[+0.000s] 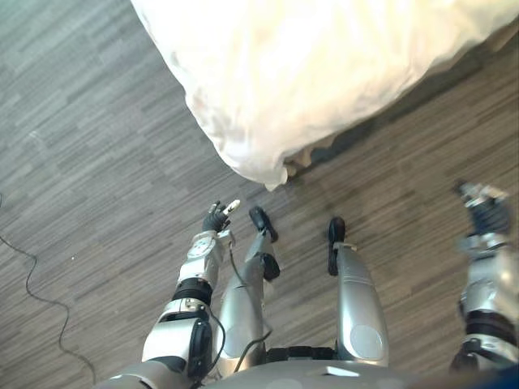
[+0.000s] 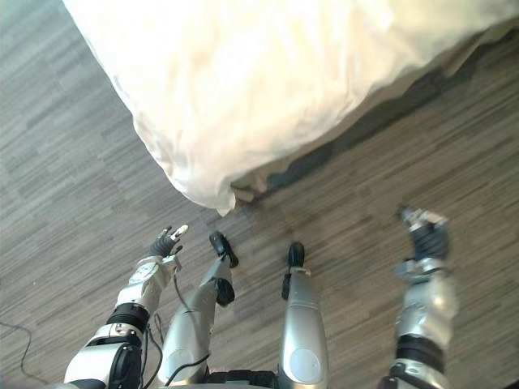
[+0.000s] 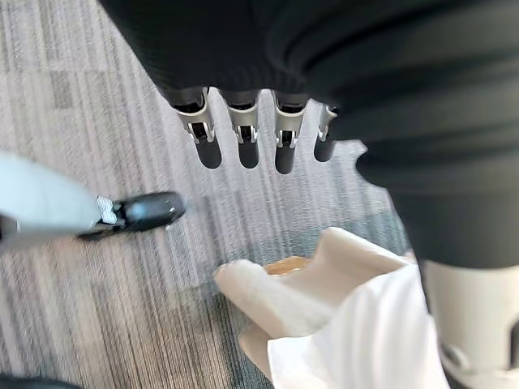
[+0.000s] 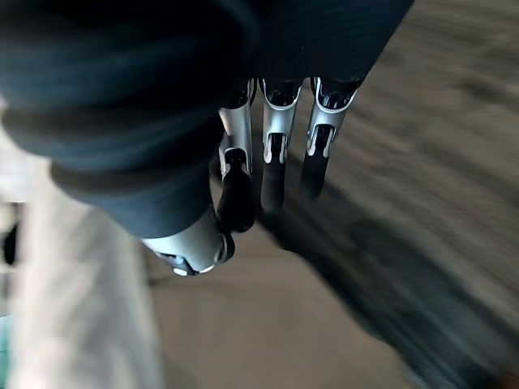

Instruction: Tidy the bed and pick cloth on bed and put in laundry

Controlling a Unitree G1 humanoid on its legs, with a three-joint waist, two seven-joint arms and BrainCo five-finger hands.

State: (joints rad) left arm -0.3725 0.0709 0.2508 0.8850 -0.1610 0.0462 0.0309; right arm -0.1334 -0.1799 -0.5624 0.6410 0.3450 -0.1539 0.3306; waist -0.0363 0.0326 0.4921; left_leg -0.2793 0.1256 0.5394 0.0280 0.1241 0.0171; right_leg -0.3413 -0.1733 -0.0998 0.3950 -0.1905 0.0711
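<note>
Bed [image 1: 349, 57] fills 12 to 2 o'clock, duvet [image 1: 268, 121] on it and hanging over the near corner. Floor [image 1: 89, 162] lies around it from 9 through 6 to 3. Left hand [image 1: 217, 217] is near the corner, at its 8 o'clock. Right hand [image 1: 485, 209] is well apart, at 3.

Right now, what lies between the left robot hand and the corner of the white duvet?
Bare grey floor separates the left robot hand from the duvet corner, seen in the left eye view.

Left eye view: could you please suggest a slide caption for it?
Left hand and right hand hang open and empty above the floor, only the left one near the white duvet's corner.
</note>
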